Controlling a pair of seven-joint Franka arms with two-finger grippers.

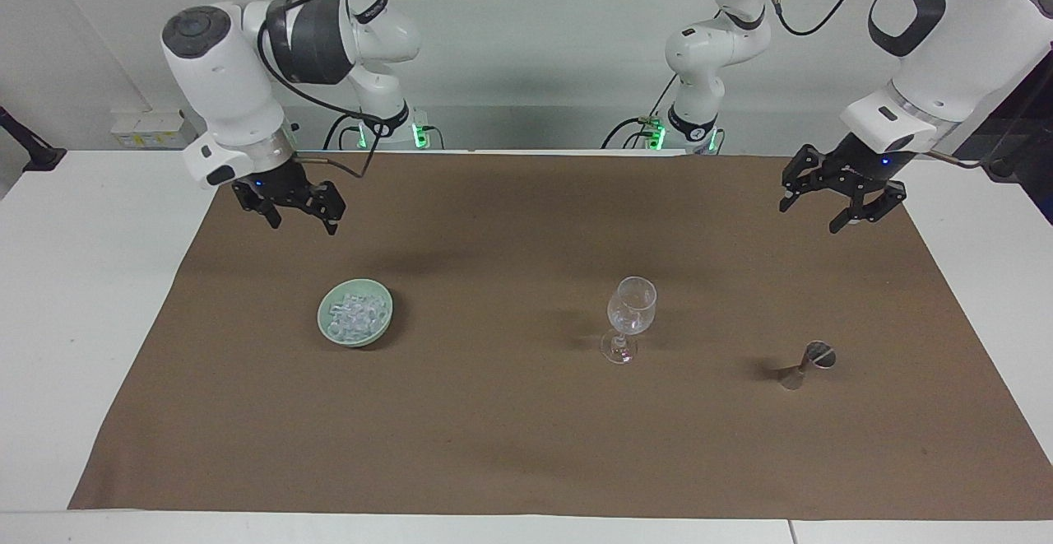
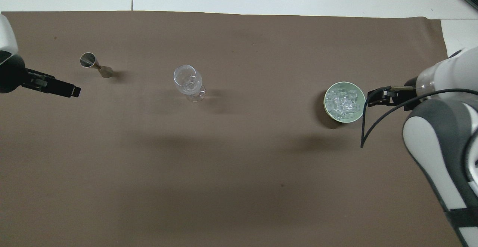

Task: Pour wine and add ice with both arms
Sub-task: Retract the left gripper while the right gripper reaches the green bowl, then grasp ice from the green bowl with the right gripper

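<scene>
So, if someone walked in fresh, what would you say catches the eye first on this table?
Probably the clear wine glass standing upright mid-cloth, between a pale green bowl heaped with ice toward the right arm's end and a small metal jigger toward the left arm's end. Both grippers hang open and empty: the right gripper over cloth near the bowl, the left gripper over cloth at the jigger's end.
</scene>
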